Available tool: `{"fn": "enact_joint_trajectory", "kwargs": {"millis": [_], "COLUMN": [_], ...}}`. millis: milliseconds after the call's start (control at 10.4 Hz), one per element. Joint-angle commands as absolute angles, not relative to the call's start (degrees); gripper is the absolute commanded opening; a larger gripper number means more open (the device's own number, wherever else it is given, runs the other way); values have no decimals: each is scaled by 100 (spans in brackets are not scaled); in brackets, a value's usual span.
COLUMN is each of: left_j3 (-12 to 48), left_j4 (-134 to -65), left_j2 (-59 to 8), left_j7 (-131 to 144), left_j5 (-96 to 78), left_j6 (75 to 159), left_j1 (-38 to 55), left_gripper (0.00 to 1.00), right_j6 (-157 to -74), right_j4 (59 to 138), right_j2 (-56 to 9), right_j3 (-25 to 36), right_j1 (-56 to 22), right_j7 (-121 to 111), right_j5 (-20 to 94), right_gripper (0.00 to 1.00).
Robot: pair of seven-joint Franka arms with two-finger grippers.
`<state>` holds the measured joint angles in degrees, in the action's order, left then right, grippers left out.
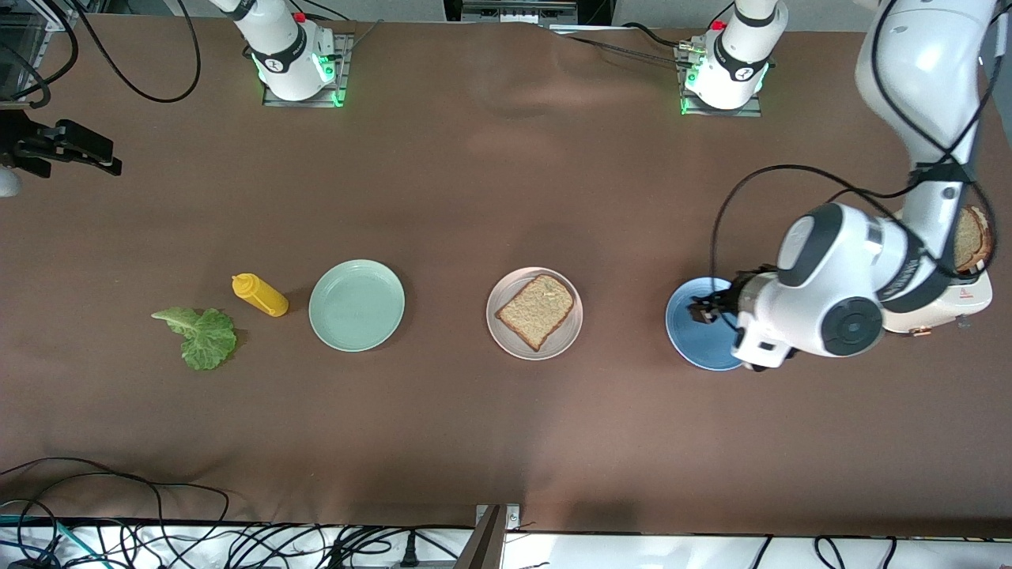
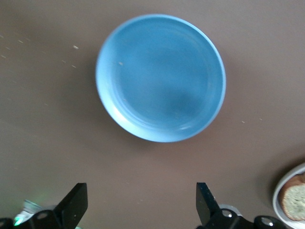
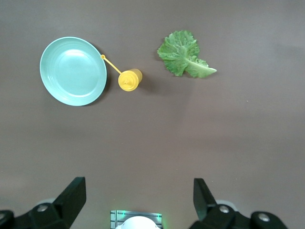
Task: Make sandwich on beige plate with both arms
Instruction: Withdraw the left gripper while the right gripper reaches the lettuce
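One square brown bread slice (image 1: pixel 536 310) lies on the round beige plate (image 1: pixel 501 300); the ruffled green lettuce leaf (image 1: pixel 202 335) waits toward the right arm's end. The left gripper (image 2: pixel 141 205) hangs wide open and empty over the round blue plate (image 2: pixel 119 109); the right gripper (image 3: pixel 138 200), open and empty too, waits high.

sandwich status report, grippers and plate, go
Left gripper open, empty, over the blue plate. Right gripper open, waiting high. One bread slice on the beige plate; lettuce leaf on the table. Nothing in the way.
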<state>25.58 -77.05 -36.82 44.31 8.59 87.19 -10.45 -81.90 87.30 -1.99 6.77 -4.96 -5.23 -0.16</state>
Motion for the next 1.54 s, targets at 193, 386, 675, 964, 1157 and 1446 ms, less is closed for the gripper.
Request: {"fn": "enact_joint_trajectory", "kwargs": {"millis": [193, 386, 675, 964, 1157, 1446], "left_j3": [2584, 2427, 2260, 1077, 897, 940], "left_j4": [-7805, -7796, -7796, -7892, -8068, -8086], "left_j2": [-3121, -2762, -2181, -1646, -1407, -1187], "left_j7": [2711, 2339, 1680, 1400, 1240, 1230], "left_j5": [1090, 1090, 976, -7, -35, -44], "left_j6": [8280, 8279, 8279, 8279, 8297, 8323], "left_j1": [-2116, -2276, -2215, -1349, -1186, -1257], "left_gripper": [100, 100, 100, 100, 100, 100], "right_j6": [-8121, -8209, -8374, -9652, -11156, -11643], "right_j4": [8666, 8527, 7842, 8580, 9673, 9808], "right_j2": [-342, -639, -1535, -1584, -1599, -2195], "right_j3": [677, 703, 939, 967, 967, 958], "right_j1": [-527, -475, -299, -246, -220, -193], "right_j7": [-545, -623, -1508, -2004, -2651, -3187], "right_j5": [78, 237, 255, 246, 700, 791], "right_gripper": [100, 100, 100, 100, 100, 100]}}
